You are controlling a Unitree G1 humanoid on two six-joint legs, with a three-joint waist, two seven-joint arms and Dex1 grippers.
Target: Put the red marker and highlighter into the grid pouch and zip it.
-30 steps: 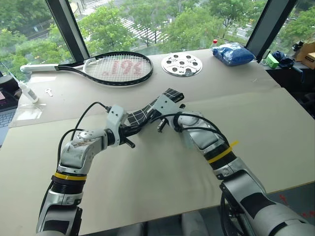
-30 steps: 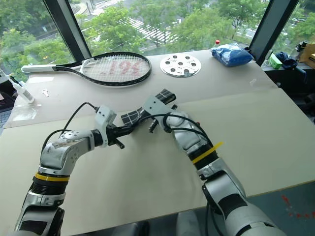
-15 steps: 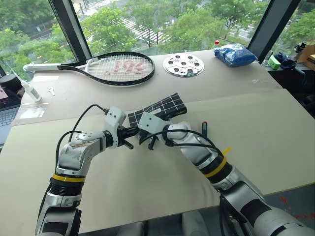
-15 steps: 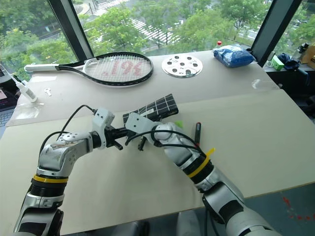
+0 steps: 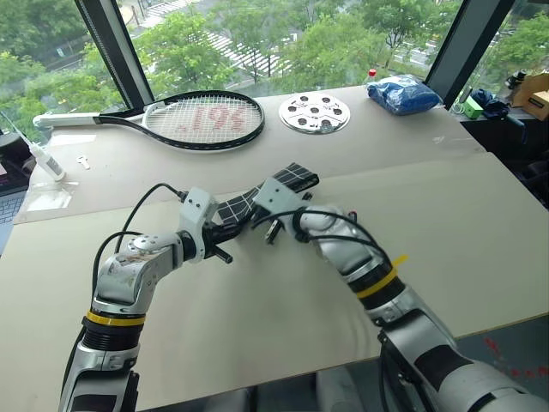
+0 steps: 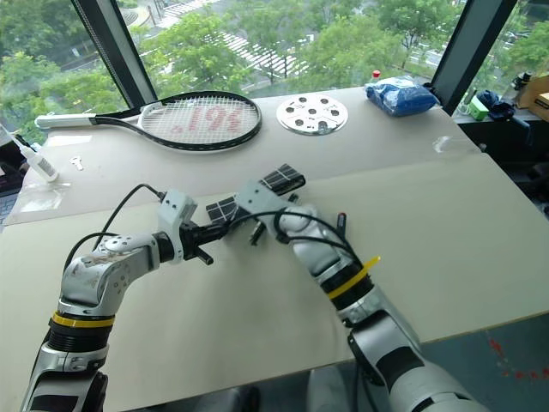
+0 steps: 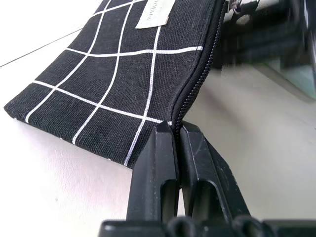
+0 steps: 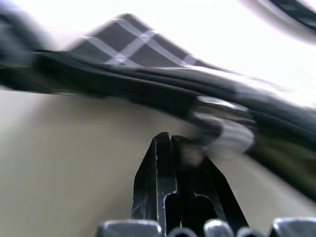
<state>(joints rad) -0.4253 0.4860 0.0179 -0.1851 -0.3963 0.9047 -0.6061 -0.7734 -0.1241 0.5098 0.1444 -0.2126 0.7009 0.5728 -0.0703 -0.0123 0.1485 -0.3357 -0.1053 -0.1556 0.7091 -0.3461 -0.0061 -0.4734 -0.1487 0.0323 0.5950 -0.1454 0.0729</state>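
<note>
The grid pouch (image 5: 294,178), black with white lines, is lifted off the table between my two hands. My left gripper (image 7: 173,129) is shut on its corner at the end of the zipper, below the white label (image 7: 155,12). My right gripper (image 8: 170,139) is shut close to the pouch's zipper edge, partway along it; whether it pinches anything there is too blurred to tell. The right hand covers the pouch's middle in the eye views. The red marker (image 6: 340,221) lies on the table just behind my right forearm. The highlighter is hidden.
A tennis racket (image 5: 202,118), a round metal disc with holes (image 5: 316,112) and a blue bag (image 5: 401,93) lie at the far side of the tan table (image 5: 257,326). A small white bottle (image 5: 47,161) stands at far left.
The right hand has come in toward the left gripper along the pouch and sunk a little. The left gripper has kept its hold. The view has shifted slightly.
</note>
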